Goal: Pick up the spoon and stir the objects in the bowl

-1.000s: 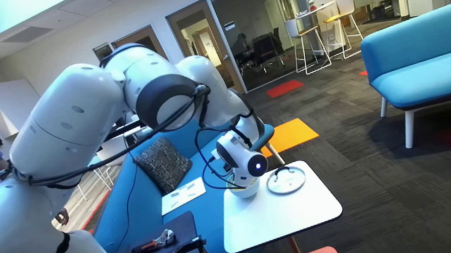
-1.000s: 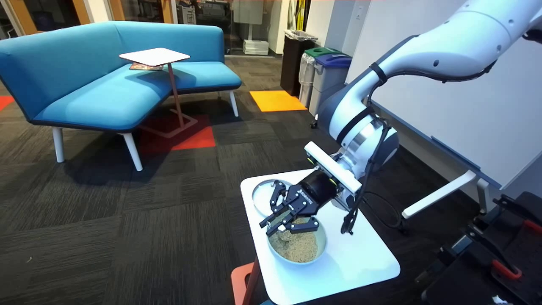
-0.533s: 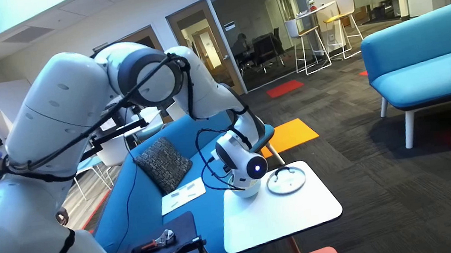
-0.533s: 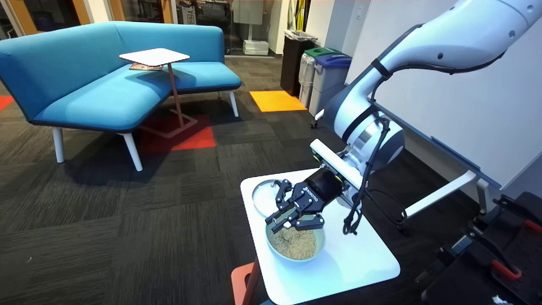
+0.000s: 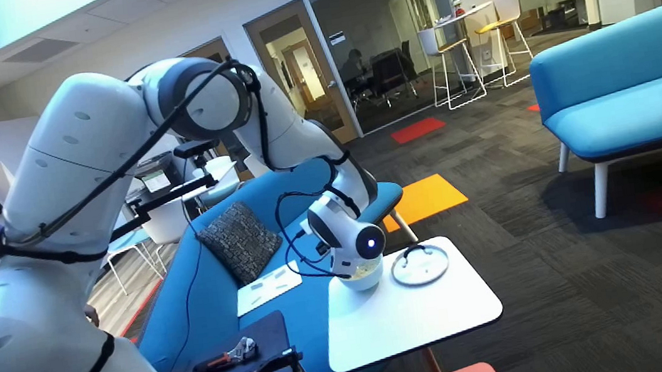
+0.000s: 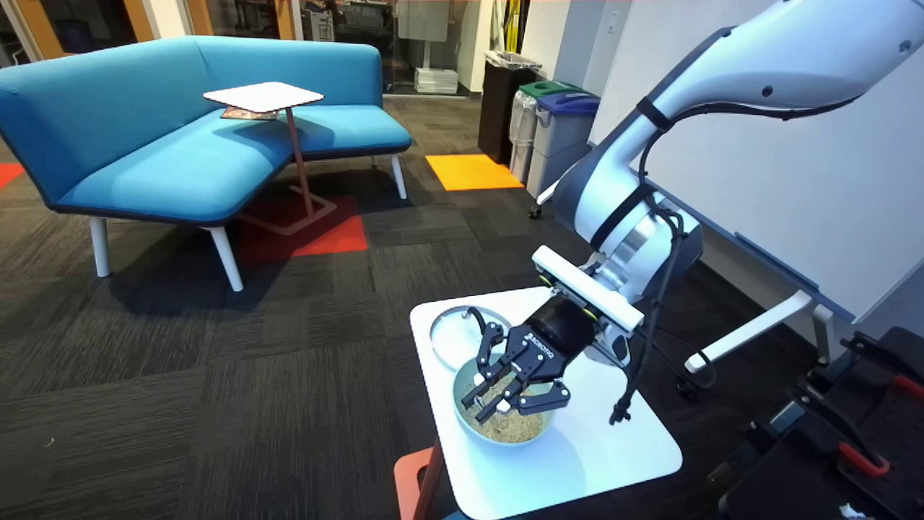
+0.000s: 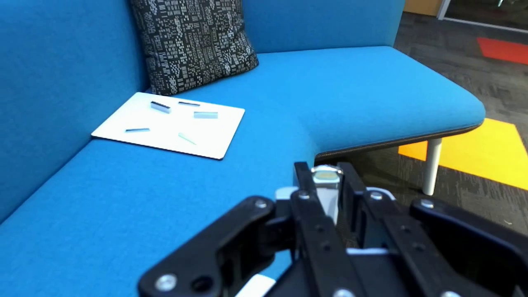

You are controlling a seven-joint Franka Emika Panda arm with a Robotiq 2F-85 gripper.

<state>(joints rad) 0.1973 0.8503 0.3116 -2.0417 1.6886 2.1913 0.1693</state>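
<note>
Spoon (image 7: 328,196) is apparently gripped by narrowly parted fingers (image 7: 305,179) for stirring. Bowl (image 5: 364,282) is set uncovered near the table's (image 5: 411,321) edge.

Apparently the spoon (image 7: 326,176), mostly hidden

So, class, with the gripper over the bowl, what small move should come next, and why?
Probably a short sideways sweep of the gripper, kept within the bowl: the wrist view shows it shut on what looks like the spoon, and an exterior view shows it over the grainy contents. I can't make out the spoon's lower end, so go gently.
</note>
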